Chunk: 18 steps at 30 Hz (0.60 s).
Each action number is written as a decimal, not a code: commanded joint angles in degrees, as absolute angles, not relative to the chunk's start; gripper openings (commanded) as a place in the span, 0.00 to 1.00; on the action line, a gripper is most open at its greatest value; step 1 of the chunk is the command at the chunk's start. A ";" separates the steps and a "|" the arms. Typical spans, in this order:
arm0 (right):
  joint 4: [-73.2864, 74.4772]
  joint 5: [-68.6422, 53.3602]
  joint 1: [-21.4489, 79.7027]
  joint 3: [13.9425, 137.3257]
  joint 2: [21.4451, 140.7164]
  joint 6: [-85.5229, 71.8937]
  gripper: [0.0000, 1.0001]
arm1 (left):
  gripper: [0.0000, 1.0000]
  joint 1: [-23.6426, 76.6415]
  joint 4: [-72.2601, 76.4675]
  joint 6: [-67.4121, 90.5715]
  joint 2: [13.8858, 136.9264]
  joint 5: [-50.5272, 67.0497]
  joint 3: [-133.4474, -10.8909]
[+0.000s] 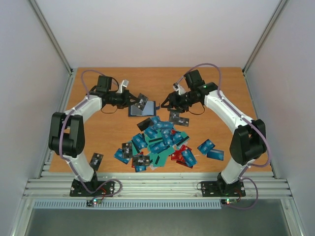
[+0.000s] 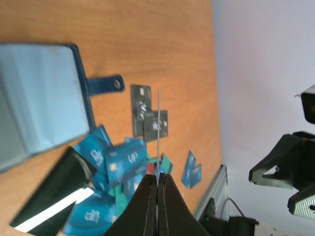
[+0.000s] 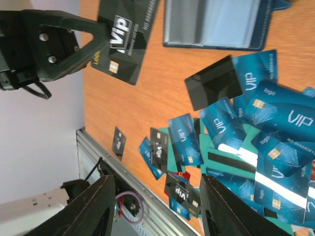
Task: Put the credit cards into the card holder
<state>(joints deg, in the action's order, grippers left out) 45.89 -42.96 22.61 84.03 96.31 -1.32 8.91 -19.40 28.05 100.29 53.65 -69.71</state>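
Note:
The card holder (image 1: 143, 109) lies open on the table at the back middle, its grey-blue inside (image 2: 39, 103) facing up; it also shows in the right wrist view (image 3: 216, 22). My left gripper (image 1: 135, 101) is shut on a black VIP credit card (image 3: 123, 42), held just above the holder's left side. The left wrist view shows this card edge-on (image 2: 159, 128) between the closed jaws of the left gripper (image 2: 158, 179). My right gripper (image 1: 168, 102) hovers to the right of the holder. It stands open and empty (image 3: 157, 179). A heap of blue, teal, black and red credit cards (image 1: 157, 142) lies nearer the front.
A single black card (image 1: 97, 161) lies at the front left by the left arm. Two blue cards (image 1: 210, 150) sit right of the heap, and two black ones (image 1: 179, 118) behind it. A metal rail (image 1: 157, 187) runs along the near edge. White walls close in the sides and back.

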 commanded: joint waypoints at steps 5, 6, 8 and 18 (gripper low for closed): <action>39.75 -39.82 22.74 82.50 100.83 -6.96 0.46 | 0.00 7.12 -4.26 28.05 107.13 48.21 -71.29; 39.17 -39.97 22.76 82.43 101.42 -6.95 0.46 | 0.00 7.16 -4.55 27.98 107.97 47.50 -71.77; 37.90 -40.36 22.76 82.70 102.76 -6.80 0.46 | 0.00 7.03 -5.88 27.12 109.51 46.67 -72.98; 34.89 -41.05 22.85 91.31 114.05 -9.44 0.33 | 0.00 6.94 -11.25 21.28 114.86 44.39 -77.08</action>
<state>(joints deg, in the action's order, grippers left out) 37.63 -40.34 22.61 87.07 111.31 -7.46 7.09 -10.96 24.67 112.88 45.56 -74.63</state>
